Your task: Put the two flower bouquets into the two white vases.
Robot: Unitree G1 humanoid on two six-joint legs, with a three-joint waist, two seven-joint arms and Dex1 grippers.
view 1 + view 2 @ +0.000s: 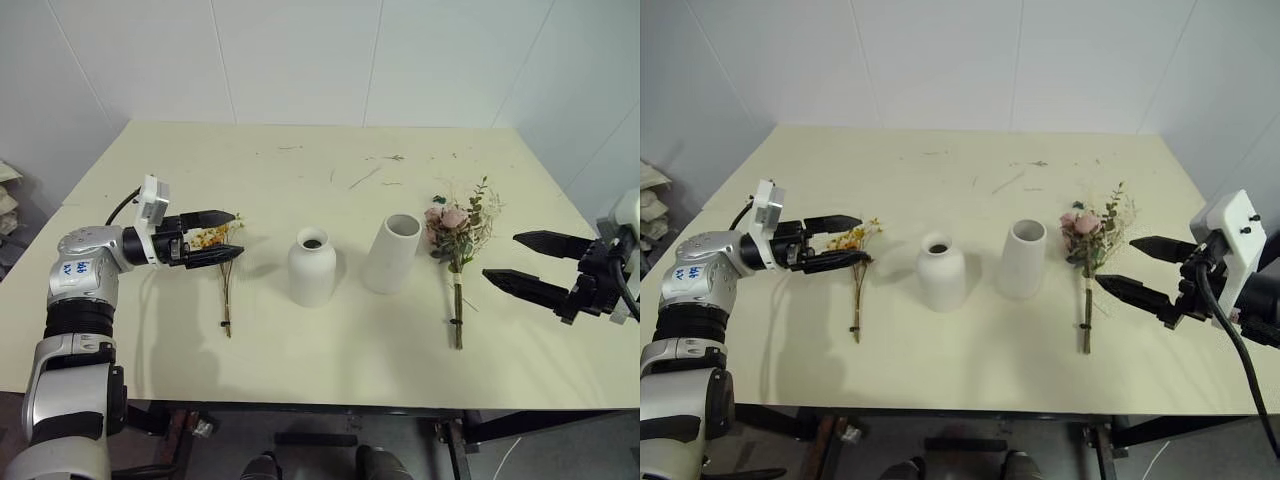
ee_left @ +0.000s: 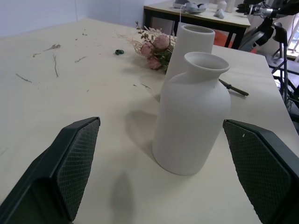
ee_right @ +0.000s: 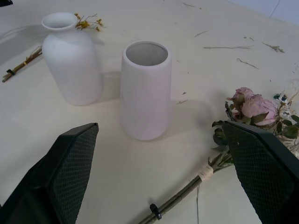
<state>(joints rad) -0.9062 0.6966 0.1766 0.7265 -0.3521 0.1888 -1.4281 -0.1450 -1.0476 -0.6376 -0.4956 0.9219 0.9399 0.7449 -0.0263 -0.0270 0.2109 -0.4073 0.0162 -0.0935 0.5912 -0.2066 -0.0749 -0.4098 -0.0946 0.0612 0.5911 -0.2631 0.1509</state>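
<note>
Left eye view: you have both vases [image 1: 312, 266] [image 1: 391, 253] mid-tabletop [image 1: 300, 180], yellow bouquet [image 1: 224, 270] at 9 o'clock, rose bouquet [image 1: 457, 240] at 3. Left gripper [image 1: 222, 238] and right gripper [image 1: 530, 262] fingers apart, empty.

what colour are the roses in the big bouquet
Pale pink roses, clearest in the right wrist view.
</note>
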